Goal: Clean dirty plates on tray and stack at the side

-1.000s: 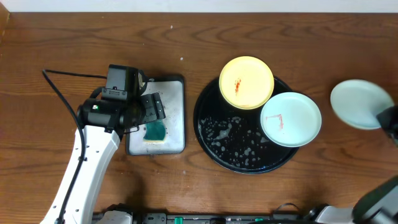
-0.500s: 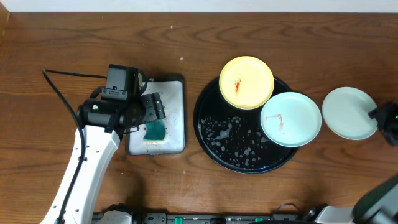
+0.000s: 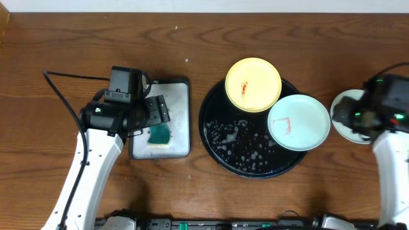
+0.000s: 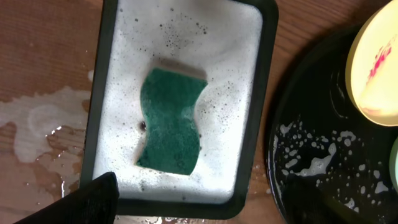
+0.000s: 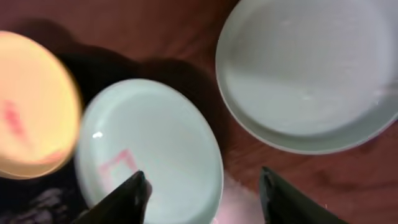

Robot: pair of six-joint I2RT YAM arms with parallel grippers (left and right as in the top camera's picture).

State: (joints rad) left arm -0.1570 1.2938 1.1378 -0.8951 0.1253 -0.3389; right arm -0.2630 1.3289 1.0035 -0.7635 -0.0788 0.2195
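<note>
Overhead, the black tray [image 3: 217, 153] sits mid-table with suds [image 3: 239, 142] scattered over its floor. The yellow plate [image 3: 253, 84] rests on the tray's far rim, with an orange-red smear near its centre. A mint plate [image 3: 298, 122] lies at the tray's right edge and overhangs it, marked with thin red lines. A second mint plate [image 3: 345, 108] lies on the table [image 3: 287, 32] just right of the tray, apart from the other two and partly hidden by the right arm.

In the right wrist view, the right gripper [image 5: 204, 196] hangs with its jaws wide apart and nothing between them, over the gap between the two mint plates.

To the left of the tray, a small tray [image 3: 179, 115] with a pale, speckled metal floor holds a teal sponge [image 4: 171, 121] lying flat. The left gripper [image 3: 155, 114] hovers above it. A finger [image 4: 84, 200] shows in its wrist view, and the jaws are open.
</note>
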